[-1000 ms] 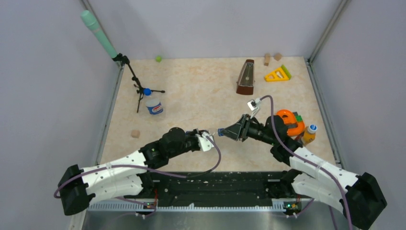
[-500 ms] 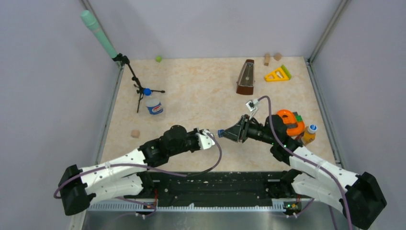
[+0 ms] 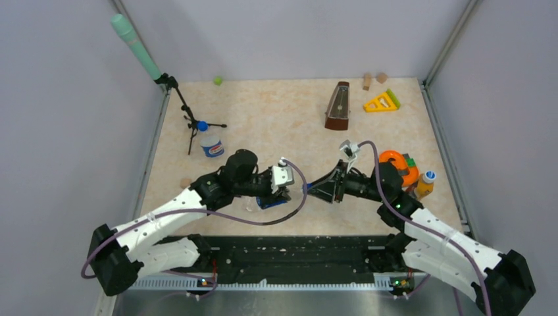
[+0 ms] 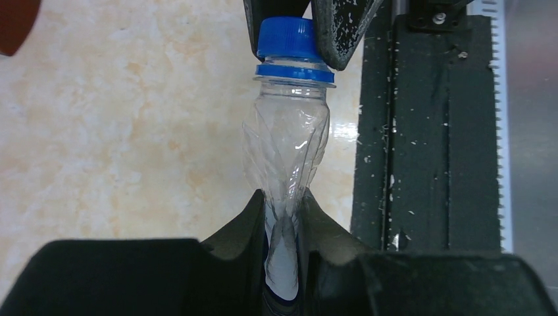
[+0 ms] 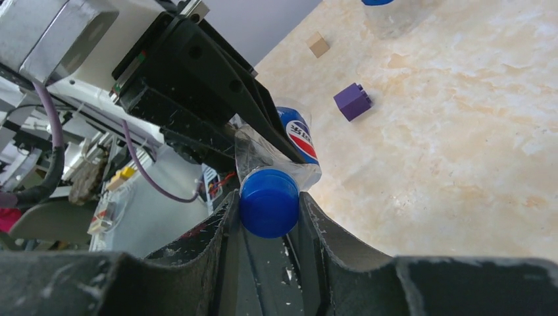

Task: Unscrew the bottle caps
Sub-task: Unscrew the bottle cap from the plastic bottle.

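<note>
Near the middle of the front edge of the marbled beige table [image 3: 276, 118], a clear, crumpled plastic bottle [image 4: 286, 141] is held sideways, its thin waist pinched between the black jaws of the left gripper [image 4: 281, 214]. Its ribbed dark blue round cap [image 4: 287, 38] is clamped between the scuffed, speckled jaws of the right gripper [image 5: 268, 201]. Farther off, a second dark blue cap [image 3: 202, 126] is seen on a clear bottle [image 3: 212, 146] by the left edge, and a paler cap [image 3: 429, 176] on an orange bottle [image 3: 424, 189] by the right edge.

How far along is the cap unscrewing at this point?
Done: nothing; no cap is off. In hand: left tool grips the clear bottle, right tool clamps its blue cap, seated on the neck. Left: the capped bottle at far left and the capped orange bottle.
</note>
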You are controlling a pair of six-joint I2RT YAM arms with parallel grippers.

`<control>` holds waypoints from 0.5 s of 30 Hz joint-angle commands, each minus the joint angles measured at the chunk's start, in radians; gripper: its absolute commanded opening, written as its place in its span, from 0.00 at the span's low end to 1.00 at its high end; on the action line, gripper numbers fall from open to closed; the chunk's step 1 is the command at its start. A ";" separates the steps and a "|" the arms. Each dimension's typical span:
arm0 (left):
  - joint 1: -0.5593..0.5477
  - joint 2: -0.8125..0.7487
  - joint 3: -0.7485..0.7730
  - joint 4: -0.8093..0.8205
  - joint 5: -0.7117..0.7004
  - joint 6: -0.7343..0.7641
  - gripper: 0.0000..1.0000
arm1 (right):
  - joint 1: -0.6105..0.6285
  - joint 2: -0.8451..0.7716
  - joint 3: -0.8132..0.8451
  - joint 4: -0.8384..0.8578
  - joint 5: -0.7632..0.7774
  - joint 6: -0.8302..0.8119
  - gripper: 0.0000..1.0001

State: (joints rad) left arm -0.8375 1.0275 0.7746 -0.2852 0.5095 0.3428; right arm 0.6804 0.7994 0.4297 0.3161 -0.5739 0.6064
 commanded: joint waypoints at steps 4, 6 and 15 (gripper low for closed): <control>0.015 0.028 0.054 0.005 0.107 -0.011 0.00 | 0.007 -0.027 0.017 -0.068 0.006 -0.038 0.45; 0.015 0.014 0.014 0.047 0.043 0.008 0.00 | 0.008 -0.032 0.040 -0.114 0.104 0.009 0.59; -0.026 -0.051 -0.110 0.196 -0.202 0.091 0.00 | 0.005 -0.044 0.016 0.052 0.174 0.236 0.65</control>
State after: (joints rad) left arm -0.8303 1.0176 0.6899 -0.1917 0.4381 0.3771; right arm 0.6807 0.7780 0.4301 0.2817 -0.4339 0.7395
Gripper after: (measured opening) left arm 0.216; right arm 0.655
